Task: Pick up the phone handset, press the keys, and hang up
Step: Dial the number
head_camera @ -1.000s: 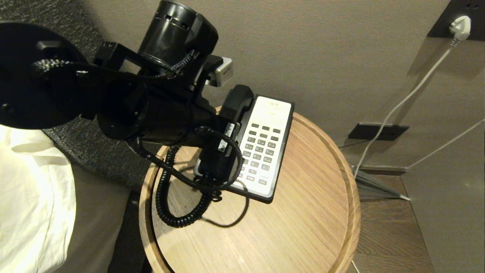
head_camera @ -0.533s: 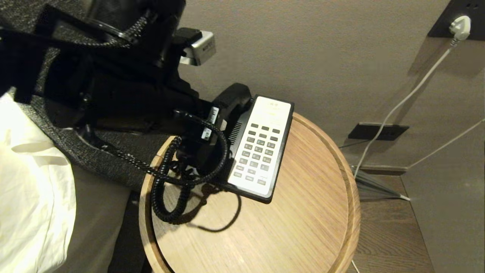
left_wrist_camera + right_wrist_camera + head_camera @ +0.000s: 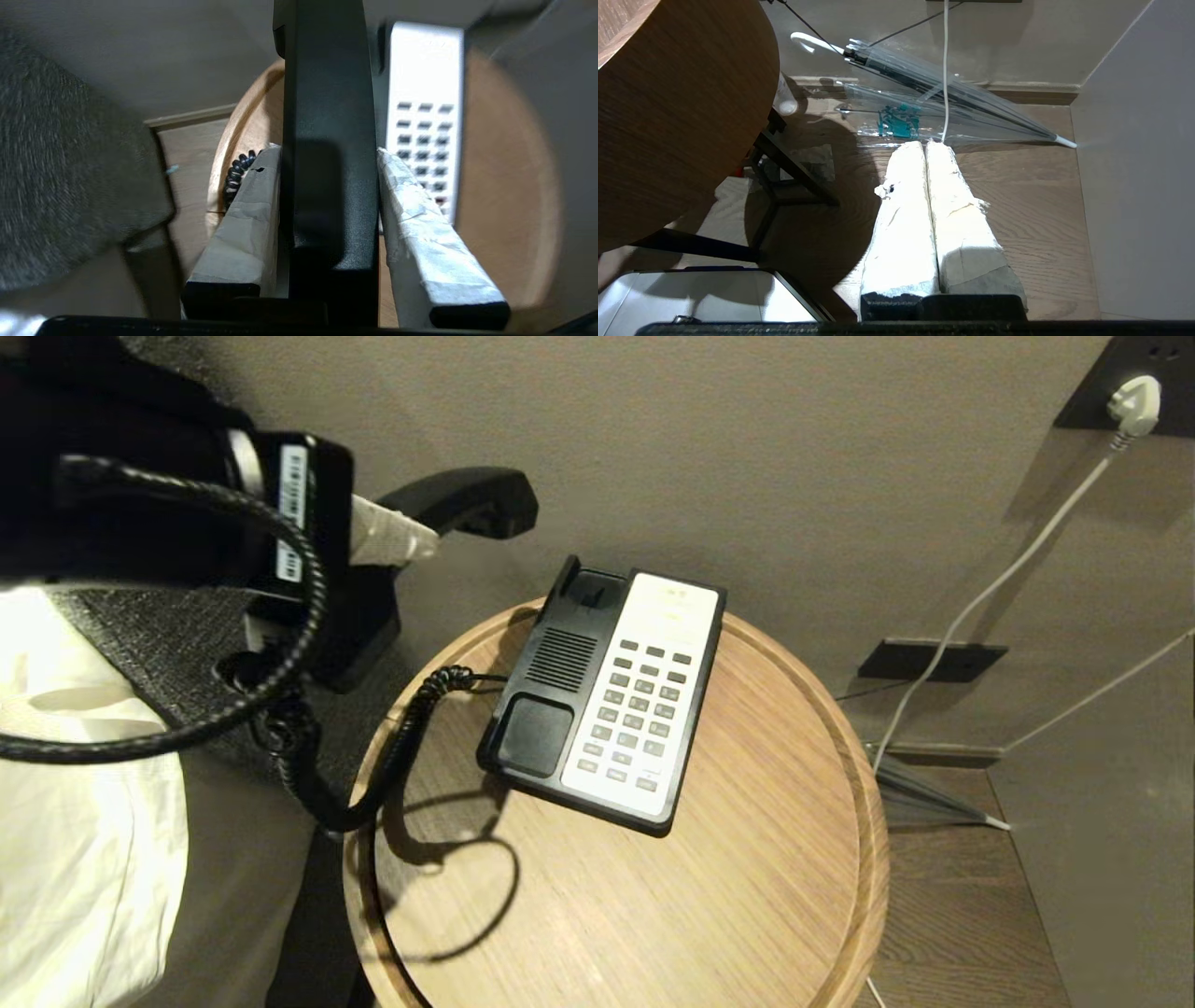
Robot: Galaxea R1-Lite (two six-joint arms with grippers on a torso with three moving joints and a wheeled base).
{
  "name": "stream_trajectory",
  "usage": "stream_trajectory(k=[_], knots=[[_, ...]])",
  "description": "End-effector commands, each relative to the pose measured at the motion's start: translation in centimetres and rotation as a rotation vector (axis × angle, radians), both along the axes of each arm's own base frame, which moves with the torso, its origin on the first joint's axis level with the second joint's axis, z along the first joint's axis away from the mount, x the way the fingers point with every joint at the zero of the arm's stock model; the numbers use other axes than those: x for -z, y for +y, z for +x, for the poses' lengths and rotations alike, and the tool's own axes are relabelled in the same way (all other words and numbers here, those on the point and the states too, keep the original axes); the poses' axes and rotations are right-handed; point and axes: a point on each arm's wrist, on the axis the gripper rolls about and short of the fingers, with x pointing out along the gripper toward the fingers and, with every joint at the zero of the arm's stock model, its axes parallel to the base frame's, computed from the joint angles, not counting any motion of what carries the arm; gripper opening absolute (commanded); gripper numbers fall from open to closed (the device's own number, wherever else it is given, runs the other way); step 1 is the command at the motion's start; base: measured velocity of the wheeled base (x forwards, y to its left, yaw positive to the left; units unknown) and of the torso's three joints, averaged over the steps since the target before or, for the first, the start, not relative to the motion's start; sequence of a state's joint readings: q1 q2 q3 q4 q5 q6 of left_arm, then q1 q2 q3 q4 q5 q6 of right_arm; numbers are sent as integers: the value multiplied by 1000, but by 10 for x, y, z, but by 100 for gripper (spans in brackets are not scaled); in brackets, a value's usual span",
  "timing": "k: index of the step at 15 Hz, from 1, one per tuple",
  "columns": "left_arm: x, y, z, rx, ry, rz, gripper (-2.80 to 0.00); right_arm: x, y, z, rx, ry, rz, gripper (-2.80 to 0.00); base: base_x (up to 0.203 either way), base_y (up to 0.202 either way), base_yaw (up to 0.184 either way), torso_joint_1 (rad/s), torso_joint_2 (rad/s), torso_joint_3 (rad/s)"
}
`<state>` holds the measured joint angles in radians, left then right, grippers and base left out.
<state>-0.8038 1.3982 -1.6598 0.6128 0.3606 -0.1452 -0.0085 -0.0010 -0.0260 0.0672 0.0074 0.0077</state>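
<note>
The glossy black phone handset (image 3: 457, 499) hangs in the air up and to the left of the phone base (image 3: 607, 695), clear of its cradle. My left gripper (image 3: 401, 537) is shut on the handset (image 3: 327, 140), its white-taped fingers (image 3: 247, 210) pressed against both sides. The black coiled cord (image 3: 373, 775) stretches from the handset down to the base. The base's white keypad (image 3: 639, 709) faces up on the round wooden table (image 3: 747, 896). My right gripper (image 3: 927, 144) is parked low beside the table, over the floor, fingers together with nothing between them.
A bed with a white pillow (image 3: 75, 803) and a grey headboard lies to the left of the table. A white plug and cable (image 3: 1134, 401) run down the wall at right. A clear folded umbrella (image 3: 948, 102) lies on the wooden floor by the wall.
My left gripper has lifted the handset off the base and carried it up and to the left. The cradle is now bare and the coiled cord is pulled out longer.
</note>
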Motion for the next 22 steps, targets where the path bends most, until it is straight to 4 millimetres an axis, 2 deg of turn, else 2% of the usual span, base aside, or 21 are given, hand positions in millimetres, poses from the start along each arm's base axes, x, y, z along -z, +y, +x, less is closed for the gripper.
stream_trajectory(k=[1, 7, 10, 13, 14, 18, 22], knots=[[-18, 27, -26, -38, -13, -193, -280, 0, 0, 0, -1, 0, 0, -280, 0, 0, 0, 0, 0, 0], [-34, 87, -88, 21, 54, -655, -280, 0, 0, 0, -1, 0, 0, -280, 0, 0, 0, 0, 0, 0], [-13, 111, -111, 46, 57, -746, -280, 0, 0, 0, 0, 0, 0, -280, 0, 0, 0, 0, 0, 0], [16, 120, -119, 62, -17, -810, -280, 0, 0, 0, 0, 0, 0, -280, 0, 0, 0, 0, 0, 0], [19, 125, -124, 68, -61, -837, -280, 0, 0, 0, -1, 0, 0, -280, 0, 0, 0, 0, 0, 0], [3, 130, -129, 107, -174, -916, -280, 0, 0, 0, -1, 0, 0, -280, 0, 0, 0, 0, 0, 0], [5, 128, -127, 108, -206, -878, -280, 0, 0, 0, -1, 0, 0, -280, 0, 0, 0, 0, 0, 0]])
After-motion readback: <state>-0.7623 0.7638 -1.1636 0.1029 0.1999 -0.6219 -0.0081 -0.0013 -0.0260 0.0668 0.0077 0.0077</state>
